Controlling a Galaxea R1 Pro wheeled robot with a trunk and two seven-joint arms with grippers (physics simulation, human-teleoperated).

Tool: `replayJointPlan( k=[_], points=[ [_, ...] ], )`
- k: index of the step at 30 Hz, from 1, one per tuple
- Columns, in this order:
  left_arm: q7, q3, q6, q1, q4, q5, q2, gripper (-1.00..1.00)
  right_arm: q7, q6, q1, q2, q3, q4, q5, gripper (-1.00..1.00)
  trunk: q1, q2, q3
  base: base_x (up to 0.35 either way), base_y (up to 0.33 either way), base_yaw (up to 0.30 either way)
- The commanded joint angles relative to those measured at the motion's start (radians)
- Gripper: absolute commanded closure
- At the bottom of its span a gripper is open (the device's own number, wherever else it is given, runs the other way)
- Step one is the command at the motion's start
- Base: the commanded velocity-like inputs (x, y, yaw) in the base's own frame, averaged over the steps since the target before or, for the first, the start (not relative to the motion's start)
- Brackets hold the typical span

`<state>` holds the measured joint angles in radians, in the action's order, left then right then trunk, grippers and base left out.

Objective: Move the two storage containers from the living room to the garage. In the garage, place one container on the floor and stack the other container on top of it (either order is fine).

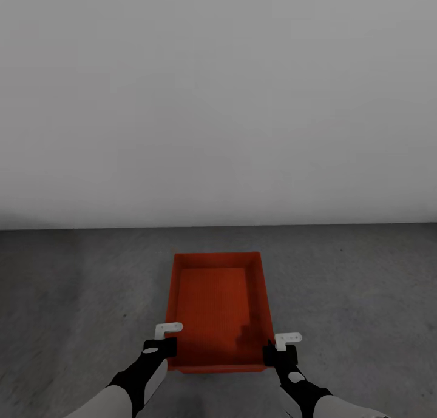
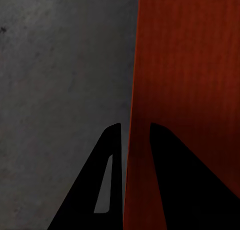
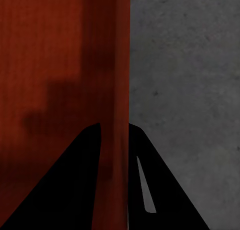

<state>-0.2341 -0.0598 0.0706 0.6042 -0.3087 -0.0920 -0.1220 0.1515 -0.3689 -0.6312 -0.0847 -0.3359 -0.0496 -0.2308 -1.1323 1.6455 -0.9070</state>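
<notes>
1. Head view: one orange-red storage container [image 1: 218, 309] sits in the lower middle of the scene, its long sides running from near to far. Dark grey concrete floor [image 1: 364, 284] spreads to its left and right, and a plain pale grey wall [image 1: 218, 102] stands beyond it. The bin is open-topped, with a finely ribbed inside bottom. The left gripper [image 1: 161, 347] is at the bin's near left corner, on the left long wall. The right gripper [image 1: 280, 352] is at the near right corner, on the right long wall. Both black-sleeved arms reach in from the near edge. This view does not settle whether the bin rests on the concrete or is held just above it.

2. Left wrist view: the left gripper [image 2: 135, 135] shows as two dark fingers straddling the thin left wall of the storage container [image 2: 190, 64]. One finger lies outside over the floor [image 2: 60, 64], the other inside over the ribbed bottom. The fingers are not clamped on the wall.

3. Right wrist view: the right gripper [image 3: 115, 132] likewise straddles the right wall of the storage container [image 3: 50, 49], one finger inside the bin and one outside over the floor [image 3: 190, 64]. It too is not clenched on the wall, and a stepped shadow falls on the inside bottom.

4. No brand, label or readable writing appears on the bin, the grippers or the wall.
</notes>
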Motion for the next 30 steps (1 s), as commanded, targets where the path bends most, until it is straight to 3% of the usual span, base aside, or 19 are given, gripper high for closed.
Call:
replayJointPlan(
  k=[1, 8, 21, 30],
  points=[
    [-0.01, 0.003, 0.006, 0.0, -0.005, -0.008, 0.001, 1.0, 0.017, -0.008, -0.001, 0.002, 0.074, 0.002, -0.03, 1.0, 0.0, 0.0, -0.001, 0.0, 0.0, 0.0],
    [-0.01, 0.003, 0.006, 0.0, -0.005, -0.008, 0.001, 1.0, 0.017, -0.008, -0.001, 0.002, 0.074, 0.002, -0.03, 1.0, 0.0, 0.0, -0.001, 0.0, 0.0, 0.0],
    [-0.01, 0.003, 0.006, 0.0, -0.005, -0.008, 0.001, 1.0, 0.017, -0.008, -0.001, 0.002, 0.074, 0.002, -0.03, 1.0, -0.05, 0.091, -0.041, 0.0, 0.0, 0.0],
    [-0.01, 0.003, 0.006, 0.0, -0.006, -0.008, 0.001, 1.0, 0.017, -0.008, -0.001, 0.003, 0.074, 0.002, -0.03, 1.0, -0.05, 0.091, -0.041, 0.0, 0.0, 0.0]
  ],
)
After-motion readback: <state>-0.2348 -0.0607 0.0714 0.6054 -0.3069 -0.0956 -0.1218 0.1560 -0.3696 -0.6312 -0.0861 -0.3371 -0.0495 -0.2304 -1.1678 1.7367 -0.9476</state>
